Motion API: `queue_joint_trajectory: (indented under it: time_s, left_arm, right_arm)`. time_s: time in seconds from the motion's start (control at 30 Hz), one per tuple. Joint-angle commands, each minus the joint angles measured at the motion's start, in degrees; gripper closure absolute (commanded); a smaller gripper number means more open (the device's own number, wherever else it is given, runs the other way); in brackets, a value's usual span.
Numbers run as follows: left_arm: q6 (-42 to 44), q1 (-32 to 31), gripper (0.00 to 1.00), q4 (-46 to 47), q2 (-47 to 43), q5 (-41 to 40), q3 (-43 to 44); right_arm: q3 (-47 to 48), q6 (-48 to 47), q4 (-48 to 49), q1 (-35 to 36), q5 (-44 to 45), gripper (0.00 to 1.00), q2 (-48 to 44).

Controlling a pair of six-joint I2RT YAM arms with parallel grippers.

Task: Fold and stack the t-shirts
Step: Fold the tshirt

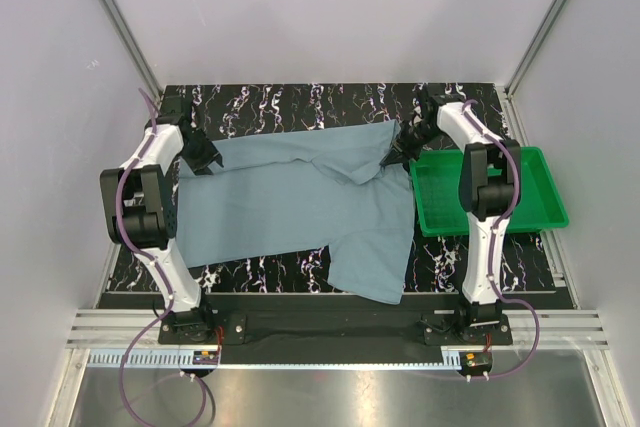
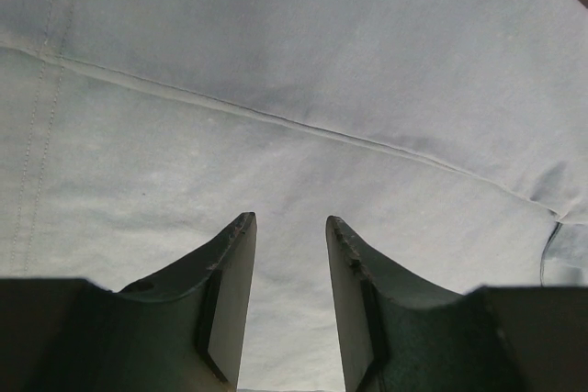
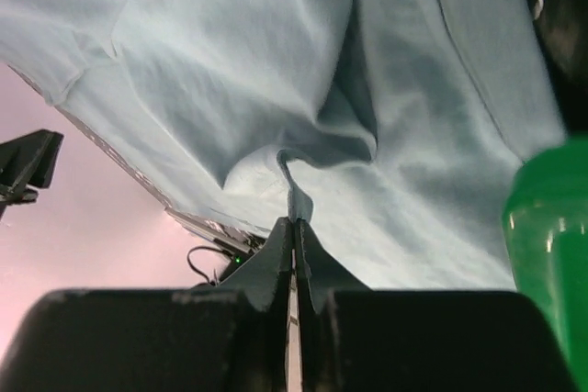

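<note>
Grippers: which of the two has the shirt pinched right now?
The right gripper, its jaws closed on a raised fold of the t-shirt beside the green tray. The left gripper has its jaws apart over flat cloth, gripping nothing.

Green plastic tray [image 1: 535,195] at right side of black surface [image 1: 290,107] (white marble-style veining). Plain white enclosure walls [image 1: 330,7] at left, back and right; ribbed metal rail [image 1: 330,327] along near edge.

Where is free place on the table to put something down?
Bare table runs beyond the t-shirt, between left gripper and right gripper; a narrower strip lies before its near hem. The green tray holds nothing. The middle is crowded.
</note>
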Motion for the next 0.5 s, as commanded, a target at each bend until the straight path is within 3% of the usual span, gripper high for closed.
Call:
queue_joint_trajectory:
  time_s: [0.0, 0.07, 0.1, 0.23, 0.27, 0.47]
  left_arm:
    - [1.9, -0.1, 0.59, -0.3, -0.8, 0.7, 1.9]
    - [2.2, -0.1, 0.59, -0.3, -1.2, 0.4, 0.9]
    - [2.3, -0.1, 0.59, -0.4, -1.3, 0.7, 0.7]
    - [2.9, -0.9, 0.59, -0.6, -2.5, 1.4, -0.5]
    - [3.3, -1.3, 0.59, -0.7, -2.8, 1.4, -0.7]
    - [2.7, -5.5, 0.61, 0.1, -5.6, 4.1, -2.9]
  right_arm:
    - [-3.6, 2.7, -1.3, 0.2, -2.3, 0.95, -6.7]
    - [-6.9, 3.3, 0.0, 0.3, -0.6, 0.91, -7.6]
    - [-10.0, 3.4, 1.5, 0.2, -0.7, 0.83, -7.9]
    - [-13.3, 2.5, 2.6, 0.2, 0.3, 0.81, -8.1]
    - [-13.2, 1.3, 2.4, 0.3, 0.5, 0.81, -8.2]
    - [-2.6, -7.6, -1.3, 0.2, 9.7, 0.54, -8.3]
